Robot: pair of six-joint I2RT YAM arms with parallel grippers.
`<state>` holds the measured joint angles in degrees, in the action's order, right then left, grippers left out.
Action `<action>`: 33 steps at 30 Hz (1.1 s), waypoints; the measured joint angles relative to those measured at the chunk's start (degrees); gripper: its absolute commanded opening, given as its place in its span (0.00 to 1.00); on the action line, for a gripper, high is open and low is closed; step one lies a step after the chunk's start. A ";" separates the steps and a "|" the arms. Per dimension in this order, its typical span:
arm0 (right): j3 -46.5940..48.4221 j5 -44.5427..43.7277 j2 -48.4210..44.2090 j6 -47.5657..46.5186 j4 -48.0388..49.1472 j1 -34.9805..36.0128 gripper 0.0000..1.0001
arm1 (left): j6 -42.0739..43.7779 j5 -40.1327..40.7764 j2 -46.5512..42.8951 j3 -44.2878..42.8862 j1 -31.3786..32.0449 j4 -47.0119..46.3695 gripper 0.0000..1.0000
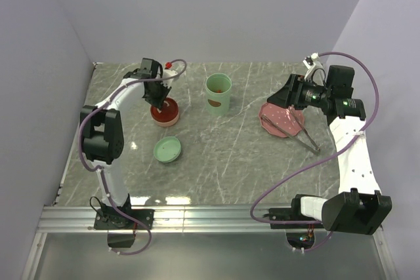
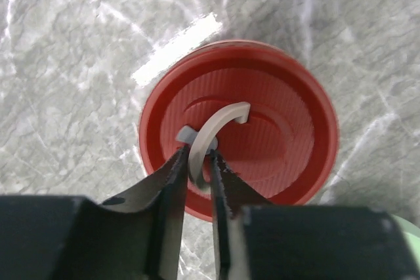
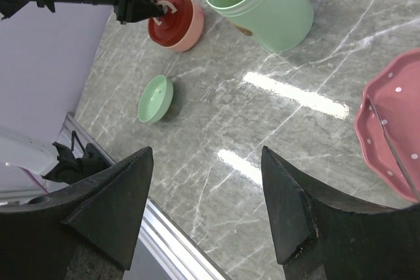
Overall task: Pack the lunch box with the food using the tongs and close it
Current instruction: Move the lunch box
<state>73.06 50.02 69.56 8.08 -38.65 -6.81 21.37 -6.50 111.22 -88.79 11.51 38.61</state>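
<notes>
No words, numbers, brand names or signs can be read in any of the views. The clearest marking is a small brownish motif high on the side of the pale green cup point(image 1: 213, 103), also visible near its rim in the right wrist view point(image 3: 246, 29). It is too small and blurred to tell whether it holds any lettering. The arms, cables, dishes and the marbled worktop point(image 1: 230, 155) carry no legible print.
</notes>
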 measured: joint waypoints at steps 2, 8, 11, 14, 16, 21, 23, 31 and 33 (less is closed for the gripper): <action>0.00 0.17 0.00 -0.07 -0.02 0.00 0.74 | 0.00 -0.72 0.04 -0.07 -0.68 0.11 0.29; 0.00 0.66 0.00 -0.07 0.00 0.00 0.74 | 0.00 -1.20 0.04 -0.50 -1.70 0.52 0.45; 0.00 0.72 0.00 -0.07 0.00 0.00 0.74 | -0.11 -1.20 0.04 -1.16 -2.16 2.67 0.46; 0.00 0.74 0.00 -0.07 0.00 0.00 0.74 | -0.09 -1.20 0.04 -1.70 -2.32 5.07 0.44; 0.00 0.81 0.00 -0.09 0.00 0.00 0.74 | -0.04 -1.29 0.04 -2.10 -2.32 6.45 0.41; 0.00 1.09 0.00 -0.24 -0.02 0.00 0.74 | -0.11 -2.69 0.04 -2.49 -2.32 8.66 0.42; 0.00 1.16 0.00 -0.31 -0.02 0.00 0.74 | -0.24 -3.39 0.04 -2.58 -2.32 9.55 0.42; 0.00 1.88 0.00 -0.52 -0.11 0.00 0.74 | -1.07 -5.60 0.04 -4.31 -2.32 10.84 0.43; 0.00 1.99 0.00 -0.50 -0.11 0.00 0.74 | -1.11 -5.92 0.04 -4.76 -2.27 10.99 0.43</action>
<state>73.06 52.01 69.56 7.57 -38.76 -6.81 20.25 -12.43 111.26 -93.56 9.23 49.60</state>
